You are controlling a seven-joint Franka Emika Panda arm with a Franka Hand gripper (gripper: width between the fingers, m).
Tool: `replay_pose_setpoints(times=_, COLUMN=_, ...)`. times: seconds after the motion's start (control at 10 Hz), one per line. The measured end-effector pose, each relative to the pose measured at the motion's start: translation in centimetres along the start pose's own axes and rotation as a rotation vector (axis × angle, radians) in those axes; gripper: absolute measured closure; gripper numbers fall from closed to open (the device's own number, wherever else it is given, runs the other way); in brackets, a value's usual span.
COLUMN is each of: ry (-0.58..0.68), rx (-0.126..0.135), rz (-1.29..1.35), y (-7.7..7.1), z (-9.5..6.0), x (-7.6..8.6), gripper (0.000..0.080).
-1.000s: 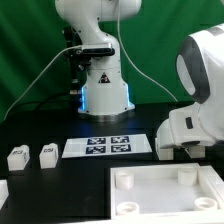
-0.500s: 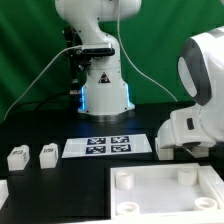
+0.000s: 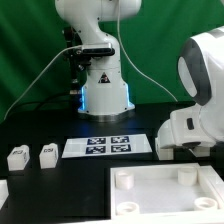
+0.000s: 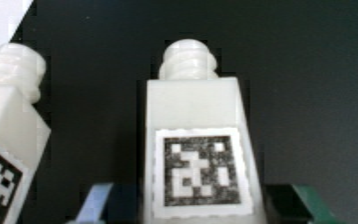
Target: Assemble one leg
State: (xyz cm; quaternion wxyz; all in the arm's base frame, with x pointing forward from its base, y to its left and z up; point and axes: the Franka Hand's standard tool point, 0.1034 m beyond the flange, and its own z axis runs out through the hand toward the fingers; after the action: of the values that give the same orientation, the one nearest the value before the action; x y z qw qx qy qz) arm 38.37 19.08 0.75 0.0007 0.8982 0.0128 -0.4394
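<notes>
In the wrist view a white leg point(image 4: 199, 130) with a black-and-white tag lies on the black table, its ribbed peg end pointing away from the camera. My gripper point(image 4: 206, 203) is closed on it. One dark fingertip point(image 4: 105, 200) stands on each side, pressed against the leg. A second leg point(image 4: 12, 120) lies right beside it. In the exterior view two more legs point(image 3: 18, 157) point(image 3: 47, 153) stand at the exterior view's left. My hand point(image 3: 182, 132) is low at the exterior view's right, and its fingers are hidden there.
The marker board point(image 3: 108, 146) lies mid-table. The large white panel point(image 3: 165, 195) with corner posts fills the front, just below my hand. The robot base point(image 3: 103, 90) stands at the back.
</notes>
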Motion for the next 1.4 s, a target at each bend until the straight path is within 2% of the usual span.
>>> replay_pose_setpoints(times=0.5, ry=0.003, rx=0.000, rz=0.000, y=0.0, z=-0.1, x=0.0, gripper=0.0508)
replay_pose_setpoints(times=0.6, ry=0.018, rx=-0.003, rz=-0.015, y=0.1, z=-1.4, x=-0.4, gripper=0.0508)
replay_pose_setpoints(times=0.8, ry=0.082, rx=0.010, rz=-0.052, y=0.8, z=-6.2, x=-1.8, gripper=0.0508)
replay_pose_setpoints(times=1.0, ry=0.264, rx=0.032, rz=-0.074, y=1.7, z=-11.6, x=-3.2, gripper=0.0508)
replay_pose_setpoints(times=1.1, ry=0.425, rx=0.049, rz=-0.065, y=2.3, z=-13.9, x=-3.5, gripper=0.0508)
replay_pose_setpoints(times=1.2, ry=0.514, rx=0.055, rz=-0.057, y=2.9, z=-15.4, x=-4.6, gripper=0.0508)
replay_pose_setpoints(times=1.3, ry=0.585, rx=0.062, rz=-0.048, y=3.5, z=-17.6, x=-5.7, gripper=0.0508)
replay_pose_setpoints(times=1.4, ry=0.701, rx=0.074, rz=-0.042, y=3.8, z=-19.5, x=-6.1, gripper=0.0508)
